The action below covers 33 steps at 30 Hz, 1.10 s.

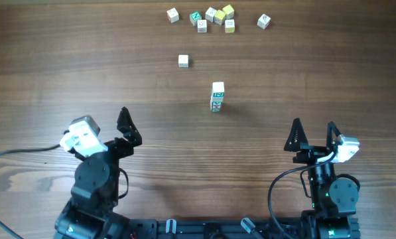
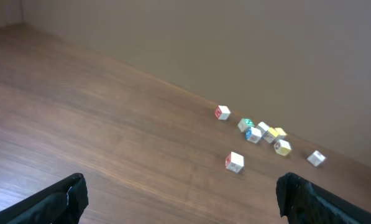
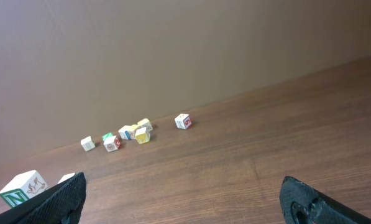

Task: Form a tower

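Observation:
The tower (image 1: 217, 97) is a narrow column of whitish letter cubes with green and blue marks, standing mid-table. Its top cube (image 3: 22, 189) with a green letter shows at the lower left of the right wrist view, beside my left finger (image 3: 64, 198). The left wrist view does not show it. My left gripper (image 1: 103, 131) is open and empty at the near left, well short of the tower. The right gripper (image 1: 313, 136) is open and empty at the near right. In both wrist views the jaws (image 2: 182, 199) (image 3: 182, 199) stand wide over bare wood.
One loose whitish cube (image 1: 183, 61) (image 2: 234, 162) lies behind and left of the tower. Several loose cubes, some yellowish, are clustered at the far edge (image 1: 214, 17) (image 2: 263, 132) (image 3: 128, 133), with one apart at the right (image 1: 263, 22). A cable (image 1: 18, 154) trails at the left.

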Available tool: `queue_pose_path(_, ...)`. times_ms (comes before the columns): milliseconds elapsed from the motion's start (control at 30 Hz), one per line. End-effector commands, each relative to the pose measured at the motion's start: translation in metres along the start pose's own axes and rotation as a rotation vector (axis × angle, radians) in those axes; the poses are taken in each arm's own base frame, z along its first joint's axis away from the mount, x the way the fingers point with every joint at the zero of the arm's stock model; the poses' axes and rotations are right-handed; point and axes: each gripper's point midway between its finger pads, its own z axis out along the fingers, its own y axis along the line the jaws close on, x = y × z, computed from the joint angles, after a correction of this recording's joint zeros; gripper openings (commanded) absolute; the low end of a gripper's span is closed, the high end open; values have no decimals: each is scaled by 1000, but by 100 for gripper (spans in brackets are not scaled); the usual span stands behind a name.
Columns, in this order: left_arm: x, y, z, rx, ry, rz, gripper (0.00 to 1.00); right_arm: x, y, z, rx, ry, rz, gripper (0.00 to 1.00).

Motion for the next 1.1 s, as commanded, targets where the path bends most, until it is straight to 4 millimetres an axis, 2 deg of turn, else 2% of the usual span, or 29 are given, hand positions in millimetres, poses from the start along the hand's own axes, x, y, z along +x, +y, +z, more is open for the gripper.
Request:
queue_pose_path(0, 24, 6, -4, 49, -3, 1, 100, -1, 2, 0, -12, -3, -19, 100)
queue_pose_path(133, 26, 13, -10, 67, -63, -31, 100, -1, 2, 0, -12, -3, -19, 100)
queue_pose_path(367, 22, 25, -6, 91, -236, -120, 100, -1, 2, 0, -12, -3, -19, 100)
queue_pose_path(533, 30, 31, -1, 79, -248, -121, 100, -1, 2, 0, -12, -3, -19, 100)
queue_pose_path(700, 64, 42, 10, 40, -166, -79, 100, -1, 2, 0, -12, -3, -19, 100)
queue_pose_path(800, 63, 40, 10, 46, -170, -29, 100, -1, 2, 0, -12, -3, -19, 100)
queue_pose_path(900, 60, 47, 11, 22, -182, -34, 100, -1, 2, 0, -12, -3, -19, 100)
queue_pose_path(1067, 46, 38, 8, 57, -238, -3, 100, -1, 2, 0, -12, -3, -19, 100)
